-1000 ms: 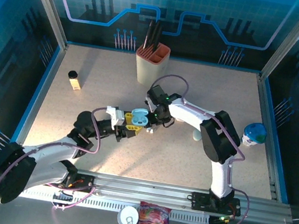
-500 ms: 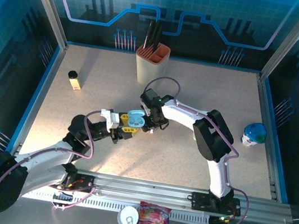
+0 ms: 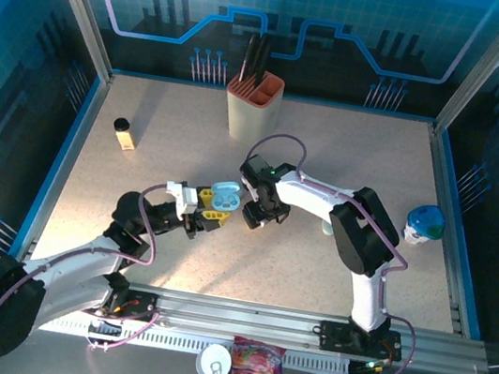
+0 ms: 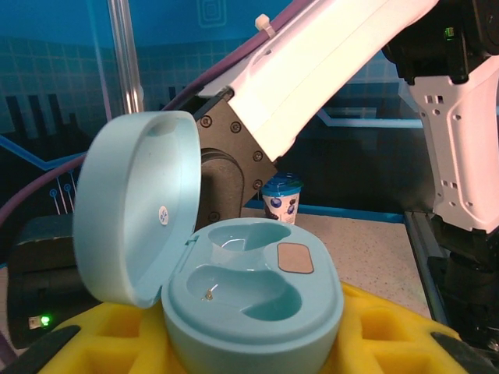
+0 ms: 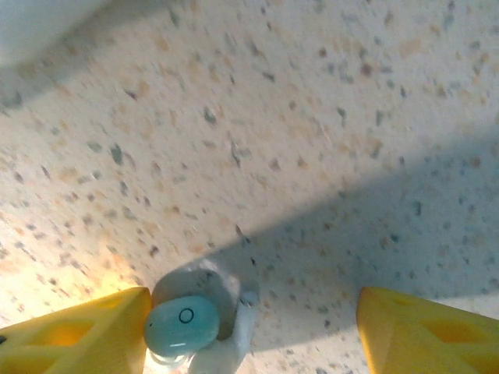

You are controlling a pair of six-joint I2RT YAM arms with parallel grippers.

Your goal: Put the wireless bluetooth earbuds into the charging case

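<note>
1. Earbud (image 5: 183, 327) lies on bench (image 5: 312, 117) between the fingers of the right tool (image 5: 251, 331). Its teal head touches one yellow finger and its white stem points toward the middle of the gap.
2. Right tool jaws are wide and grip nothing. Earbud is off-centre, so closing would likely nudge it sideways first.
3. Left tool (image 3: 214, 210) is narrow, clamped on charging case (image 4: 249, 300). Lid (image 4: 136, 210) is up and both wells look empty.
4. In top view the case sits just left of the right tool. Right arm is nearer the earbud, so the likely move is a pick, then a short carry left.
</note>
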